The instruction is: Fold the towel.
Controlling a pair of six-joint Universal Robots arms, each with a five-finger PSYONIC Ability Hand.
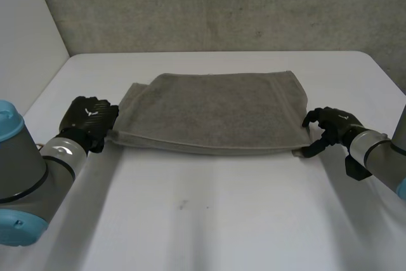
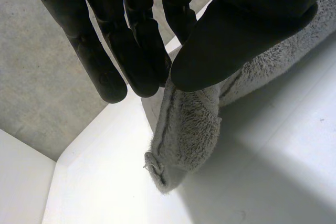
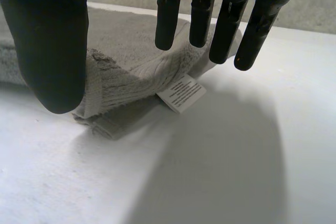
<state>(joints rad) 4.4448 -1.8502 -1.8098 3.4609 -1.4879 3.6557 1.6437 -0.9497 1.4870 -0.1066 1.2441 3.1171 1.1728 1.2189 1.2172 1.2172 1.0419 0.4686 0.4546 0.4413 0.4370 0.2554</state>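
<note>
Off our grey left arm [image 1: 25, 169], the black left hand [image 1: 89, 118] is pinching a corner of the limp grey terry towel [image 1: 212, 112] lying mid-frame; we are judging the corner under our slack-fingered black right hand [image 1: 335, 123] its matching hold.

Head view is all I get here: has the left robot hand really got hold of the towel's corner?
Observer: Yes. In the left wrist view the left robot hand is pinched shut on the towel, whose corner hangs beneath it.
Operator: And the right one?
Observer: The right robot hand is open. Its fingers are straight above the other corner, not closed on it.
Operator: Anything under there?
Observer: A white label sticks out from that corner, over the table.
</note>
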